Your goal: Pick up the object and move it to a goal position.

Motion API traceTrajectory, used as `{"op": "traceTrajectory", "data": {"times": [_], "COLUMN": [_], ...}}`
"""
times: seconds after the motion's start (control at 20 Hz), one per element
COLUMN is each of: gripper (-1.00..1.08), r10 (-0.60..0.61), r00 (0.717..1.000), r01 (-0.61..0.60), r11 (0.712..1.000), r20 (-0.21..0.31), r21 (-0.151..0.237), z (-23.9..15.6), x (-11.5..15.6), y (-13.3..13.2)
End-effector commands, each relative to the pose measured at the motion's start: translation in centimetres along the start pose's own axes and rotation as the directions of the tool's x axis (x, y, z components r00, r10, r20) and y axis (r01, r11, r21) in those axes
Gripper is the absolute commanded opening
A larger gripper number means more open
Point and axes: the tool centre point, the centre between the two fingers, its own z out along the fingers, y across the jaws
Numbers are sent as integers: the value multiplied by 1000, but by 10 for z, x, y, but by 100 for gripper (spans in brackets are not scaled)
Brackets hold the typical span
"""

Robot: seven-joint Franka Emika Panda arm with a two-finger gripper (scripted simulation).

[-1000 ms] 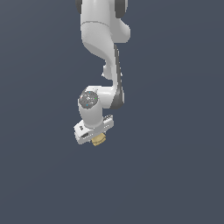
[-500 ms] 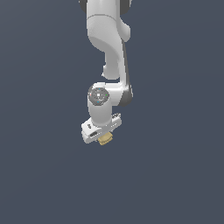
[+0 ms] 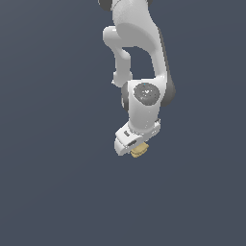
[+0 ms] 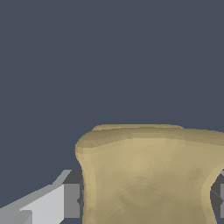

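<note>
A plain dark slate-blue surface [image 3: 53, 192] fills the background in both views, with no visible edges or corners to place things by. The white Panda arm [image 3: 137, 43] comes down from the top of the exterior view, its wrist bent so the gripper [image 3: 136, 149] points downward. The gripper is clenched on the object [image 3: 139, 151], a small tan-yellow blocky piece poking out just beneath the white hand. In the wrist view the object [image 4: 146, 175] looms large, its sides curving inward, squeezed between a grey-and-white finger [image 4: 52, 203] on one side and a sliver of the other at the frame edge.
</note>
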Motion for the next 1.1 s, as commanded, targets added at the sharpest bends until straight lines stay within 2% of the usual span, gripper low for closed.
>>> {"op": "traceTrajectory", "data": {"times": [0.0,0.55,1.05], "gripper": [-100,-100,-100], "r10": [1,1,1], "r00": [1000,1000,1000], "r01": [-1,-1,-1], "r11": [1000,1000,1000], "r20": [0,0,0], "r21": [0,0,0], "z": [-16,-76,-99], "x": [19,96,127], "y": [-21,-102,-132]}}
